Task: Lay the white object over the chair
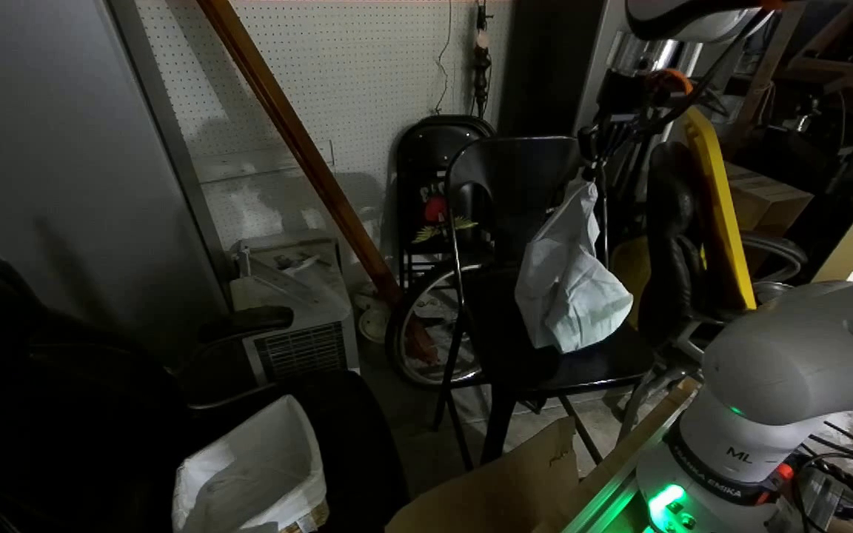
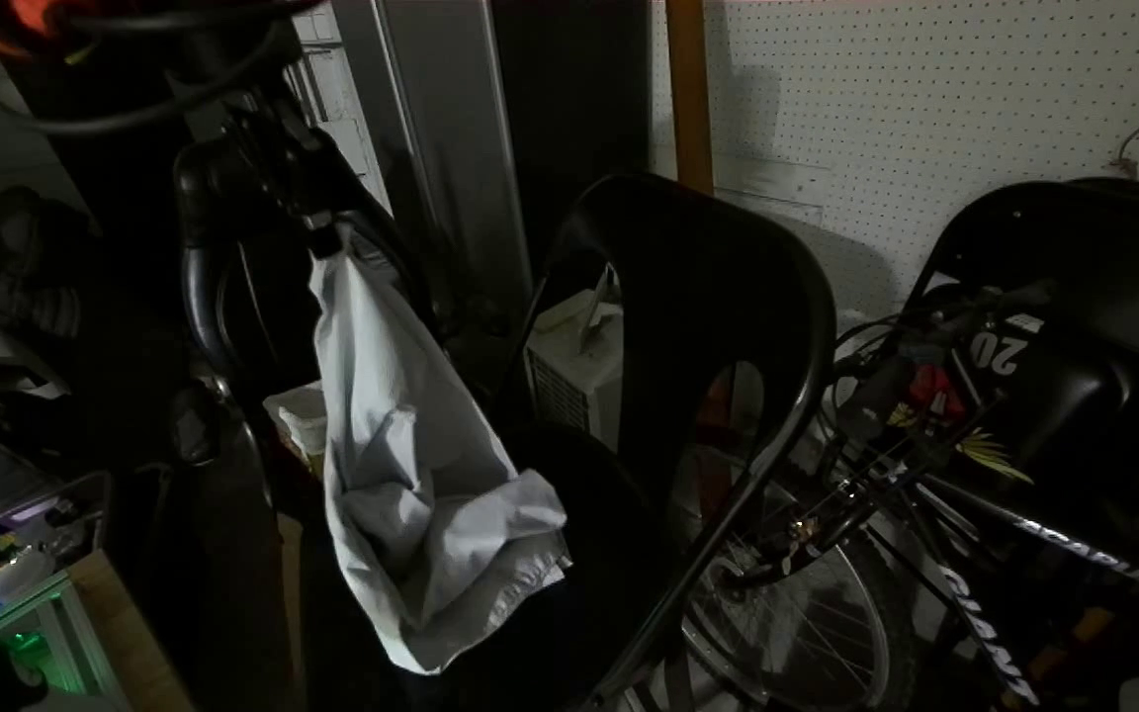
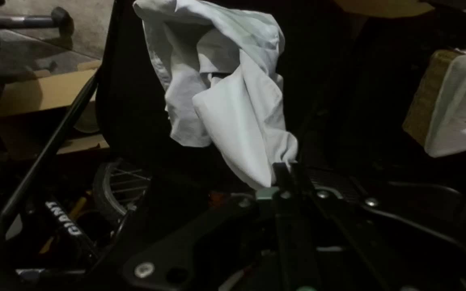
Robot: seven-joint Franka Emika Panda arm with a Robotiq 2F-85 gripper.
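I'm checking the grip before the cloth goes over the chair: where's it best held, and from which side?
Probably best by the gathered top end, from above, where the gripper holds it. There the cloth narrows to a slim bunch that suits a pinch, the rest hanging below. The lower part spreads into wide, loose folds, likely harder to pinch.

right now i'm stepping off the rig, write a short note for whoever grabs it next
Gripper: shut on one end of the white cloth.
Cloth: hangs bunched in front of the black chair's back, above its seat; whether it touches the seat is unclear.
Done: cloth gripped and over the seat.
Left: lay it over the chair, release, then probably back off slowly.
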